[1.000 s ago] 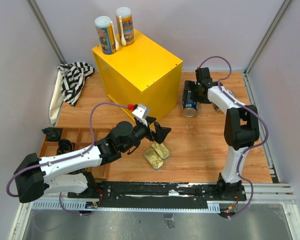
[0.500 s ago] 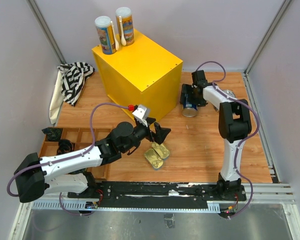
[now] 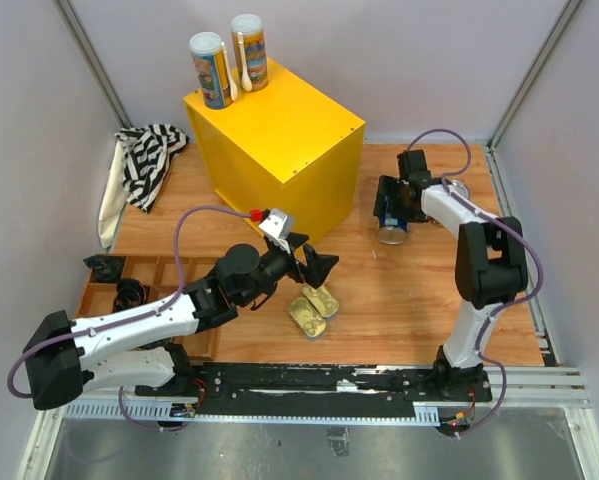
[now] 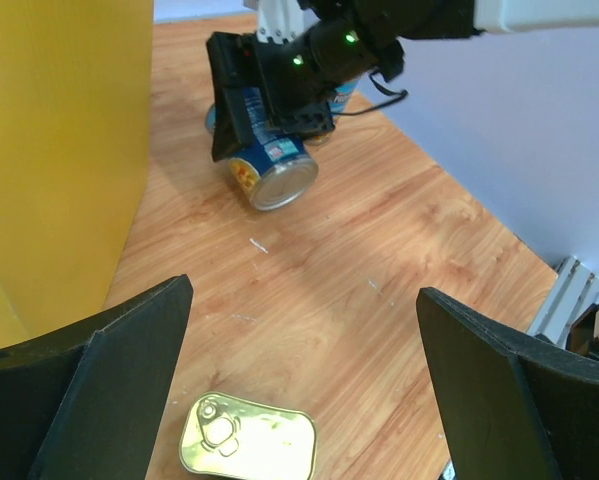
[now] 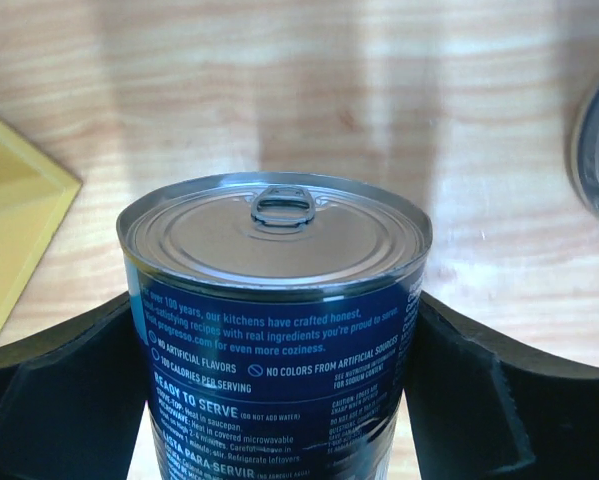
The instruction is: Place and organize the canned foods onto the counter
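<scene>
Right claw (image 3: 391, 205) clamped on tilted blue-labelled can (image 3: 392, 230), at four o'clock of yellow worktop (image 3: 279, 130), left claw (image 3: 317, 268) spread wide open over two gold tins (image 3: 320, 299) on lower wooden worktop (image 3: 409, 300), at six o'clock, two tall white-lidded cans (image 3: 210, 70) upright at yellow worktop's eleven-o'clock corner.

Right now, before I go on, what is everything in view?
counter: one, yellow, far middle of the table.
tall cans: two, white lids, counter's far-left corner.
white spoons: two, beside the tall cans.
blue can: one, silver top, right of the counter.
second can: one, silver top, behind the right arm, mostly hidden.
gold tins: two, on the table, near middle.
striped cloth: one, black and white, left of the counter.
wooden tray: one, brown, near left, small black objects inside.
left gripper: one, black, open above the gold tins.
right gripper: one, black, shut on the blue can.
</scene>
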Robot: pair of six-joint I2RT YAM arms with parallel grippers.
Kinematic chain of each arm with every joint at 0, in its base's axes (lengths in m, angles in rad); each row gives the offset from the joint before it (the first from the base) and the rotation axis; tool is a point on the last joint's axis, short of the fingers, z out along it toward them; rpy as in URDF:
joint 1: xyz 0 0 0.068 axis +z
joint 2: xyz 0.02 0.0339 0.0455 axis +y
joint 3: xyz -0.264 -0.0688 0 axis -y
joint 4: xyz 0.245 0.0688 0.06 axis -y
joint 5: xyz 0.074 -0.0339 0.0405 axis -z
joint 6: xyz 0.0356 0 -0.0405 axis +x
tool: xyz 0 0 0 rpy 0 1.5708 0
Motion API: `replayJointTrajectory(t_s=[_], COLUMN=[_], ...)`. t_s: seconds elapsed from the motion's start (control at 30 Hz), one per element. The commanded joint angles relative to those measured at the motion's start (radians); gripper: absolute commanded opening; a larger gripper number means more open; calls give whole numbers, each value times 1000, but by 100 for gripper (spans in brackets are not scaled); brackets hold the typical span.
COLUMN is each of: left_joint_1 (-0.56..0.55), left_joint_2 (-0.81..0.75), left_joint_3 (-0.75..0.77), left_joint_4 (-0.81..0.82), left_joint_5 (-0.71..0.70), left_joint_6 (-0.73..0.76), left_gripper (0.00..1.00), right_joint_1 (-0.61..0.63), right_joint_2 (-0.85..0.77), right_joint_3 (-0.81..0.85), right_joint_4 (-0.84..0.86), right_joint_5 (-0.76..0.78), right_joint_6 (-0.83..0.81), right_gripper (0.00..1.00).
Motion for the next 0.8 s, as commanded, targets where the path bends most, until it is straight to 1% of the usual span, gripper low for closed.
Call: replayJointTrajectory(t_s=[0.0, 0.1, 0.3, 0.4, 0.6, 0.77], left_joint_1=[-6, -7, -6, -7, -6, -6], left_joint_2=[-48, -62, -79, -78, -81, -88], left_joint_3=[-17, -26, -18, -3, 31, 10], left_joint_4=[15, 18, 1, -23, -45, -13], left_joint_5=[-2, 6, 48, 79, 129, 143], left_joint_6=[10, 5, -33, -72, -167, -256], left_gripper=[99, 99, 99, 99, 99, 99], right_joint_1=[20, 72, 200, 281, 436, 501], right_joint_2=[-203, -339, -631, -767, -1005, -1143], right_joint_3=[-107, -225, -545, -649, -745, -802], right_joint_4=[141, 217, 409, 443, 395, 375], right_joint_5=[17, 60, 131, 153, 174, 188], right_joint_6=[17, -3, -30, -45, -64, -65], right_gripper=[41, 41, 41, 41, 39, 38])
